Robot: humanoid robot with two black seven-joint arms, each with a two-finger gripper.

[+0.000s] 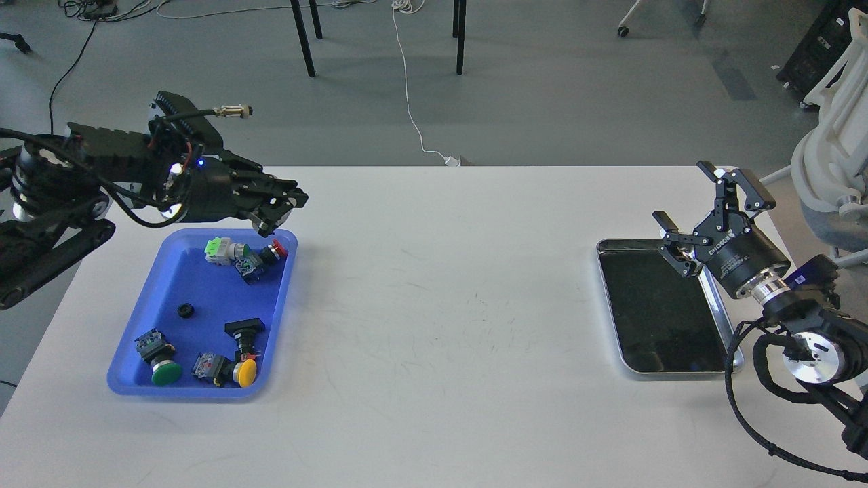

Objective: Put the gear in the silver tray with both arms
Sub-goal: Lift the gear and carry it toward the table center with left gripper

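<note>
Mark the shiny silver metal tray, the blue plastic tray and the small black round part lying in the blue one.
Shiny silver metal tray (723,315): head view, right rim.
Blue plastic tray (203,285): head view, bare floor.
Small black round part (184,311): head view, its middle.

Bright even light, soft shadows — sharp, no blur
</note>
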